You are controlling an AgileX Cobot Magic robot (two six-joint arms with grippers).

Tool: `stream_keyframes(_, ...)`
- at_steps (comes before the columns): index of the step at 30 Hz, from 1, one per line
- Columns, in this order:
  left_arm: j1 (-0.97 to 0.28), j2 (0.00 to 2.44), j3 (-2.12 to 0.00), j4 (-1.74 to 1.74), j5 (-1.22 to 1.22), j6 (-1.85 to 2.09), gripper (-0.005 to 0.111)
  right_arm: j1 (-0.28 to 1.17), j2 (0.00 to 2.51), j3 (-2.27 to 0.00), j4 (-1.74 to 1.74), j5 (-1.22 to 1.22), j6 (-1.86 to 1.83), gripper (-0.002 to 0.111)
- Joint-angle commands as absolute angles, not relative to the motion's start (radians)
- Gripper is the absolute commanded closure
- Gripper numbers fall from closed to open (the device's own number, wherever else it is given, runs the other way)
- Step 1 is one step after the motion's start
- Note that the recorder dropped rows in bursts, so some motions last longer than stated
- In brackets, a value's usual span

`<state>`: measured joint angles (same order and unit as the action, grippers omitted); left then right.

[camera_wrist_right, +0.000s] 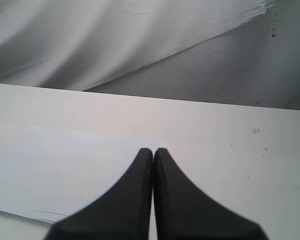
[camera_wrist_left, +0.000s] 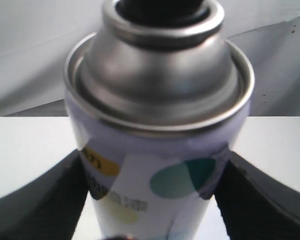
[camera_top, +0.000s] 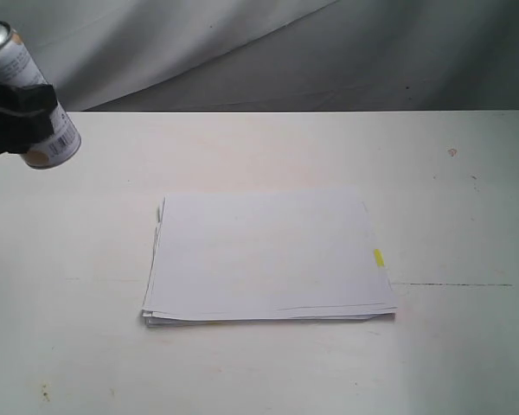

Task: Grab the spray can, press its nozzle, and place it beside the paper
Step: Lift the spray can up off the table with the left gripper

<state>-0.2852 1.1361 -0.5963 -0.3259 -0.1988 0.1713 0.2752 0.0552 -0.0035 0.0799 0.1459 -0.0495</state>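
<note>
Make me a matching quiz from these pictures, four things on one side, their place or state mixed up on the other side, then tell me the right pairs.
Things
1. spray can
2. paper
3. right gripper
4. yellow tab

Place or state
A. shut, holding nothing
B. lying flat on the table
C. sticking out at one edge of the paper
D. clamped in the left gripper, leaning

Right pairs: 1-D, 2-B, 3-A, 4-C.
</note>
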Motion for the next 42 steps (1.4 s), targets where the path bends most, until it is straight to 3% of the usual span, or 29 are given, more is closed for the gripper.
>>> stream_keyframes(1,-0.290,1.046,-0.605,-0.340,-0.165,0.196,0.107,0.269,0.051,0.000,0.085,0.144,-0.045,0.108)
stream_keyframes(8,-0.337,1.038,-0.710,-0.320,0.027,0.241,0.107,0.269,0.051,0.000,0.085,0.144,-0.045,0.108)
stream_keyframes(27,-0.359,1.038,-0.727,-0.218,0.035,0.248,0.107,0.269,0.051,0.000,0.085,0.144,-0.045,0.108)
stream_keyframes(33,-0.361,1.038,-0.727,-0.036,0.042,0.207,0.107,0.269,0.051,0.000,0.085,0.144,-0.045,0.108)
stream_keyframes(42,-0.497,1.038,-0.732,0.647,0.171,-0.368,0.107,0.269,0.051,0.000,0.085,0.144,-0.045,0.108)
